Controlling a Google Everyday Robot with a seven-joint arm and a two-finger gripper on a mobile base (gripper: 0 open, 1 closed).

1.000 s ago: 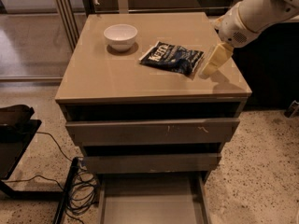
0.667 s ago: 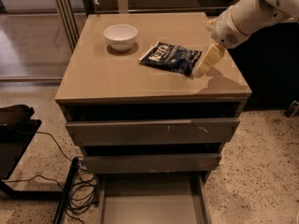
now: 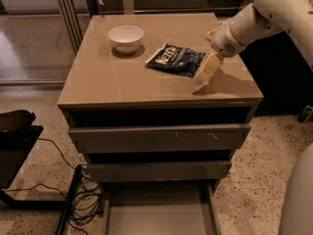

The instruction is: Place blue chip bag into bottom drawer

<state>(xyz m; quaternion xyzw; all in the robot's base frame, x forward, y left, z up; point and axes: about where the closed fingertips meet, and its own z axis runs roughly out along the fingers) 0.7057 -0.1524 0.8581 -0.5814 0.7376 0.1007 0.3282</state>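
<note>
The blue chip bag, dark navy with white lettering, lies flat on the taupe cabinet top, right of centre. My gripper hangs from the white arm at the bag's right end, its cream fingers pointing down at the bag's right edge. The bottom drawer is pulled out at the foot of the cabinet, showing a flat grey floor with nothing in it.
A white bowl stands on the cabinet top, left of the bag. Two grey-fronted drawers sit above the open one. Black cables and a dark object lie on the speckled floor at the left.
The arm and gripper have shifted slightly left, closer to the bag's right edge. The bag and bowl have not moved.
</note>
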